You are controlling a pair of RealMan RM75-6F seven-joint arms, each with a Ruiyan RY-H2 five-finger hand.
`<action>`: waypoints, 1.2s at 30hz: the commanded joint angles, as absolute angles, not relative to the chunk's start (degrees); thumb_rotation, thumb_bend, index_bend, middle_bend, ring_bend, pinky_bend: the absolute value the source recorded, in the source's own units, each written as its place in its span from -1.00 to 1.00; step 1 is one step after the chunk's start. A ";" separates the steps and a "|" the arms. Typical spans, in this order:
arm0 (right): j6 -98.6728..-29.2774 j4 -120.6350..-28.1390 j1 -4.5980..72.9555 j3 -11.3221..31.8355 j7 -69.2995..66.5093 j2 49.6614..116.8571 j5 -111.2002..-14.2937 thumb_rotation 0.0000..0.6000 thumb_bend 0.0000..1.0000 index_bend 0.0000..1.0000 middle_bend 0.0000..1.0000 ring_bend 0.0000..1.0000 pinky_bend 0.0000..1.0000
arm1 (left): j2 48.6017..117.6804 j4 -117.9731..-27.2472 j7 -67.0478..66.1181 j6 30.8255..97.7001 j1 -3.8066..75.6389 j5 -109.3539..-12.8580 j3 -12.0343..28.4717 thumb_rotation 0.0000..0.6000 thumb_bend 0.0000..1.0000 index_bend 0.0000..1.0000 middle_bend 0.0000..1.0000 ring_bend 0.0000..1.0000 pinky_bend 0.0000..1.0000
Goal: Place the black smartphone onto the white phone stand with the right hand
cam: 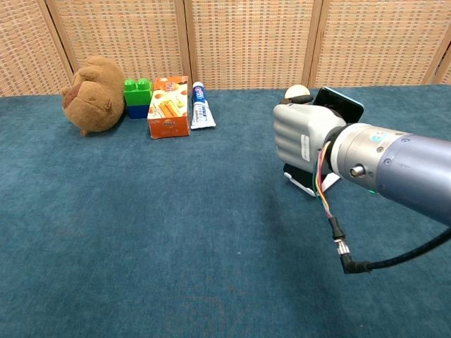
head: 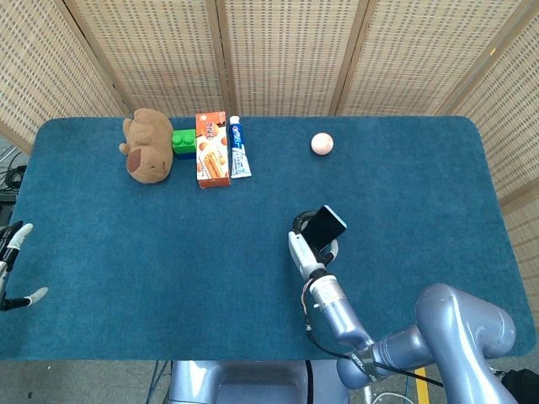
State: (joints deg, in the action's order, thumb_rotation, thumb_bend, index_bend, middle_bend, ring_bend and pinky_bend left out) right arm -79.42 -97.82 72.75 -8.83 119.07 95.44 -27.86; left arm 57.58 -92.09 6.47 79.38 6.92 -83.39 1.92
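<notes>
Across the whole scene spreads a table (head: 126, 252) covered in dark blue carpet-like cloth, backed by woven wicker screens (head: 278, 50) in wooden frames; along the far edge toward the left corner lie a brown plush toy (head: 148, 156), a green block (head: 183, 141), an orange snack box (head: 212, 149) and a toothpaste tube (head: 239, 146) — side by side, the block touching the toy; a small pale ball (head: 321, 143) sits alone further right near the far edge.

Near the middle of the table, the right hand (head: 305, 250) is clamped on the black smartphone (head: 324, 227), tilted, above the white phone stand (cam: 309, 182).

From the head view alone, the left hand (head: 12, 265) shows off the table's left edge, fingers apart, holding nothing; the stand there is almost hidden under the phone; the chest view — low and frontal — shows the stand's foot on the cloth beneath the right hand's back, and whether phone and stand touch cannot be told.
</notes>
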 commanded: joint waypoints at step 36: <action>-89.59 -118.97 66.62 -12.40 103.60 78.44 -41.46 1.00 0.04 -0.15 -0.52 -0.58 -0.41 | 57.46 -92.03 6.84 79.61 6.87 -83.92 1.67 1.00 -1.00 -1.00 -1.00 -1.00 -1.00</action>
State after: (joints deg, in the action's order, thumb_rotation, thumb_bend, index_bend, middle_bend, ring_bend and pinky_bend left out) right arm -86.10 -112.95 69.14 -10.35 108.42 84.35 -36.31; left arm 57.46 -92.03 6.81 79.51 6.92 -83.81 1.72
